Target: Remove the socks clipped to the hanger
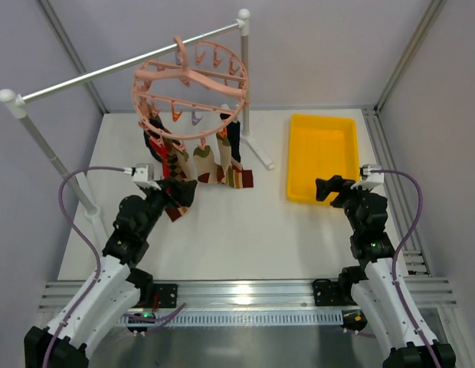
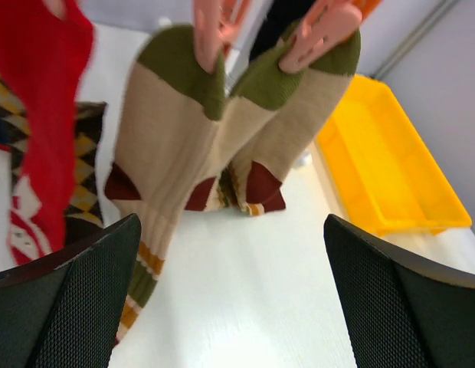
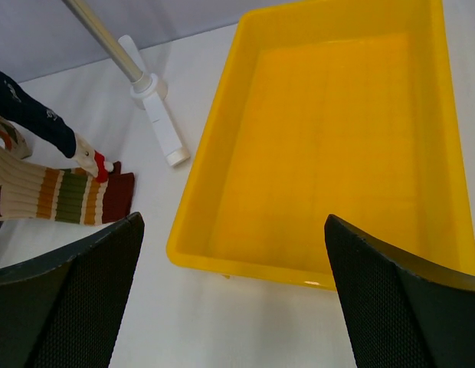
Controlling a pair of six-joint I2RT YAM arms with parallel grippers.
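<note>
The salmon-pink hanger (image 1: pixel 190 80) hangs from the grey rail, with several socks (image 1: pixel 198 159) clipped under it and their ends touching the table. My left gripper (image 1: pixel 181 192) is open and empty, beside the hanging socks. In the left wrist view (image 2: pixel 234 307) two tan socks with olive toes (image 2: pixel 184 146) hang from pink clips (image 2: pixel 318 34) just ahead. A red sock (image 2: pixel 46 115) hangs past my left finger (image 2: pixel 69 299). My right gripper (image 1: pixel 333 192) is open and empty at the near edge of the yellow tray (image 1: pixel 299 157); it also shows in the right wrist view (image 3: pixel 234 307).
The grey rail (image 1: pixel 107 73) rests on white posts; one post's foot (image 1: pixel 257 149) stands between the socks and the tray, also seen in the right wrist view (image 3: pixel 157 115). The yellow tray (image 3: pixel 199 230) holds nothing. Sock ends (image 3: pixel 65 195) lie left of it.
</note>
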